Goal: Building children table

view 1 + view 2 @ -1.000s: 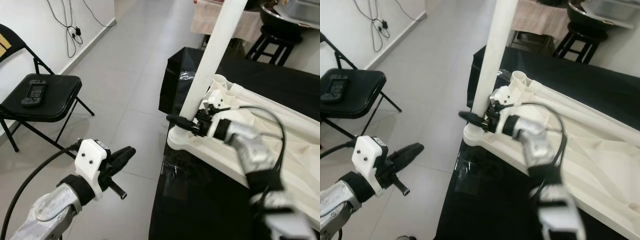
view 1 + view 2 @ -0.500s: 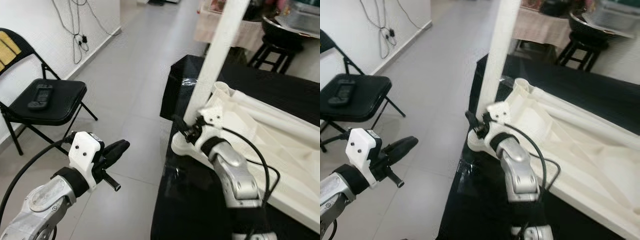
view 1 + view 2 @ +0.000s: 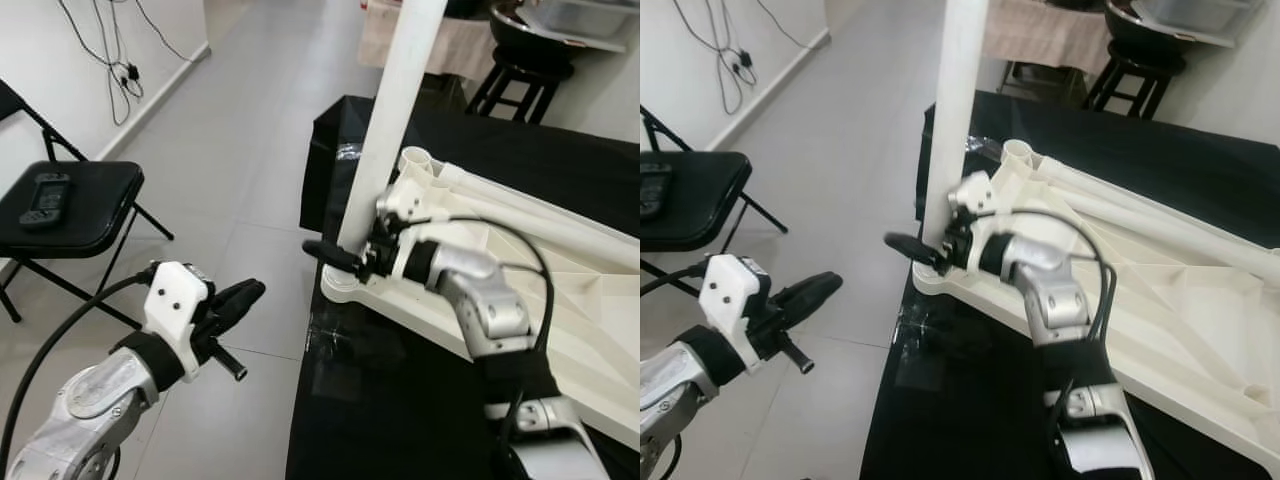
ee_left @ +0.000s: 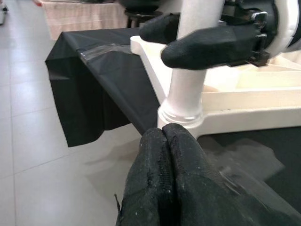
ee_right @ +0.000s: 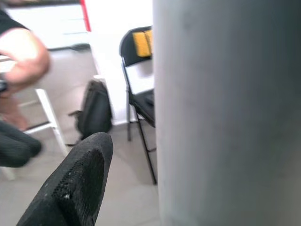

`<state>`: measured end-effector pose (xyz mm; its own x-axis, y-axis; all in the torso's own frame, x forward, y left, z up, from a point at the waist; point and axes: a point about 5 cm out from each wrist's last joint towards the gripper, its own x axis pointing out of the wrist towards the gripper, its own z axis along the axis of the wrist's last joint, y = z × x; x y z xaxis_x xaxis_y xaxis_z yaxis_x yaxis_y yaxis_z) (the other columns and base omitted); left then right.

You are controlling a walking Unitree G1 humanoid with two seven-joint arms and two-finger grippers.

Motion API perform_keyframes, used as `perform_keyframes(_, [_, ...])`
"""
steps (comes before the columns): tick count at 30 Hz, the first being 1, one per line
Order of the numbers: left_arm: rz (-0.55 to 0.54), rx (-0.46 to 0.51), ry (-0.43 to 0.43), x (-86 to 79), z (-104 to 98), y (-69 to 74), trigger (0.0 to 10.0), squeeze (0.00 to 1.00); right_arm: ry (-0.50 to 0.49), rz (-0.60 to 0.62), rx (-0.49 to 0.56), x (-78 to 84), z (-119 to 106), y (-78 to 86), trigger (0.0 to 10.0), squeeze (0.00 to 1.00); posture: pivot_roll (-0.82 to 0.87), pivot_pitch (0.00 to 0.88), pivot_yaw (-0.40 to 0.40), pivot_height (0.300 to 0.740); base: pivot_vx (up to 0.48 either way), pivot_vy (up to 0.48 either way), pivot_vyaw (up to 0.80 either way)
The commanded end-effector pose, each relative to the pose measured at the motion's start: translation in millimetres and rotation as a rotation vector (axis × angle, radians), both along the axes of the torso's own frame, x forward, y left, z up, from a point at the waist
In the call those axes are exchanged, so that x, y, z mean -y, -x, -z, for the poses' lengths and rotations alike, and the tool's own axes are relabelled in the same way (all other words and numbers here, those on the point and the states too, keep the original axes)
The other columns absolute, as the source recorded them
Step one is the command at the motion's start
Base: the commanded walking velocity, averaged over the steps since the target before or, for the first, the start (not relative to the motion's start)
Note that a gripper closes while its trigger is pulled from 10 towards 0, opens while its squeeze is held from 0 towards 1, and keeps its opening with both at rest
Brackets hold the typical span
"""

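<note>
**Right gripper straddling the standing table leg**

The white table leg [image 3: 392,130] is standing upright in the corner socket of the overturned white table top [image 3: 560,270], which is lying on the black-covered table [image 3: 400,400]. The right gripper [image 3: 345,255] is sitting at the leg's base, one finger either side, apparently clamping it; half a second ago the forearm was reaching up from below, and it still is. The left gripper [image 3: 235,300] is still hovering over the floor, fingers pressed together, empty. A black folding chair [image 3: 70,205] is standing beside the wall.
</note>
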<state>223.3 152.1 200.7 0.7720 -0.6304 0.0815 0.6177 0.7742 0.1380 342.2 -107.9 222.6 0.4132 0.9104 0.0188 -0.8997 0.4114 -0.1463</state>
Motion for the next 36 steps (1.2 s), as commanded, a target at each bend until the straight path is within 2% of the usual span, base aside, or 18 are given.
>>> perform_keyframes(1, [0.006, 0.002, 0.001, 3.1, 1, 1.3, 10.0, 0.0, 0.013, -0.078, -0.02, -8.3, 2, -3.1, 10.0, 0.0, 0.05, 0.17, -0.128, 0.74, 0.0, 0.0, 0.0])
perform_keyframes(5, [0.006, 0.004, 0.003, 3.6, 1, 1.4, 10.0, 0.0, 0.025, -0.125, -0.038, -7.3, -2, -8.0, 10.0, 0.0, 0.05, 0.172, -0.127, 0.74, 0.0, 0.0, 0.0])
perform_keyframes(6, [0.006, 0.003, 0.004, 3.6, 1, 1.5, 10.0, 0.0, 0.036, -0.175, -0.043, -7.1, -4, -7.2, 7.5, 0.0, 0.05, 0.172, -0.125, 0.74, 0.0, 0.0, 0.0])
perform_keyframes(8, [0.006, 0.003, 0.005, 3.6, 1, 1.5, 10.0, 0.0, 0.044, -0.212, -0.046, -6.9, -5, -6.7, 7.5, 0.0, 0.05, 0.172, -0.125, 0.74, 0.0, 0.0, 0.0])
perform_keyframes(9, [0.007, 0.003, 0.005, 3.8, 1, 1.4, 10.0, 0.0, 0.039, -0.237, -0.053, -6.7, -6, -7.3, 0.0, 0.0, 0.05, 0.172, -0.125, 0.74, 0.0, 0.0, 0.0])
perform_keyframes(12, [0.009, 0.003, 0.005, 3.9, 1, 1.5, 10.0, 0.0, 0.044, -0.269, -0.054, -5.0, -7, -10.3, 0.0, 0.0, 0.05, 0.174, -0.124, 0.74, 0.0, 0.0, 0.0])
perform_keyframes(20, [0.011, 0.001, 0.003, 4.1, 1, 2.0, 10.0, 0.0, 0.042, -0.232, -0.052, 3.8, 2, -9.7, 0.0, 0.0, 0.05, 0.177, -0.121, 0.74, 0.0, 0.0, 0.0])
perform_keyframes(21, [0.012, 0.0, 0.004, 4.2, 1, 1.9, 10.0, 0.0, 0.035, -0.142, -0.047, 8.6, 7, -10.4, 0.0, 0.0, 0.04, 0.177, -0.122, 0.74, 0.0, 0.0, 0.0])
perform_keyframes(22, [0.012, 0.0, 0.004, 4.2, 1, 1.9, 10.0, 0.0, 0.035, -0.142, -0.047, 8.6, 7, -10.4, 0.0, 0.0, 0.04, 0.177, -0.122, 0.74, 0.0, 0.0, 0.0])
perform_keyframes(24, [0.013, -0.001, 0.003, 4.1, 2, 1.8, 10.0, 0.0, 0.029, 0.028, -0.051, 16.2, 18, -10.4, 0.0, 0.0, 0.03, 0.177, -0.124, 0.74, 0.0, 0.0, 0.0])
perform_keyframes(26, [0.014, -0.001, 0.002, 4.0, 2, 1.8, 10.0, 0.0, 0.03, 0.095, -0.056, 18.9, 22, -9.8, 0.0, 0.0, 0.03, 0.177, -0.124, 0.74, 0.0, 0.0, 0.0])
perform_keyframes(27, [0.015, -0.002, 0.001, 2.8, 2, 1.8, 10.0, 0.0, 0.012, 0.35, -0.089, 20.8, 33, -10.7, 0.0, 0.0, 0.03, 0.18, -0.119, 0.74, 0.0, 0.0, 0.0])
perform_keyframes(28, [0.02, -0.005, -0.003, 2.7, 3, 1.6, 10.0, 0.0, 0.012, 0.551, -0.152, 17.6, 51, 3.5, 0.0, 0.0, 0.02, 0.182, -0.107, 0.74, 0.0, 0.0, 0.0])
perform_keyframes(29, [0.02, -0.005, -0.003, 2.7, 3, 1.6, 10.0, 0.0, 0.012, 0.551, -0.152, 17.6, 51, 3.5, 0.0, 0.0, 0.02, 0.182, -0.107, 0.74, 0.0, 0.0, 0.0])
perform_keyframes(30, [0.023, -0.008, -0.006, 2.6, 3, 1.4, 10.0, 0.0, 0.013, 0.691, -0.196, 17.9, 62, 15.7, 0.0, 0.0, 0.03, 0.182, -0.106, 0.74, 0.0, 0.0, 0.0])
perform_keyframes(31, [0.029, -0.008, -0.006, 2.7, 3, 1.1, 10.0, 0.0, 0.034, 0.725, -0.204, 11.9, 67, 26.9, 0.0, 0.0, 0.02, 0.177, -0.095, 0.74, 0.0, 0.0, 0.0])
perform_keyframes(33, [0.031, -0.008, -0.006, 2.8, 3, 0.9, 10.0, 0.0, 0.05, 0.693, -0.198, 6.2, 68, 31.0, 0.0, 0.0, 0.02, 0.177, -0.095, 0.74, 0.0, 0.0, 0.0])
perform_keyframes(36, [0.035, -0.004, -0.008, 3.3, 2, -0.3, 10.0, 0.0, 0.072, 0.675, -0.165, 5.9, 64, 24.9, 0.0, 0.0, 0.02, 0.173, -0.107, 0.74, 0.0, 0.0, 0.0])
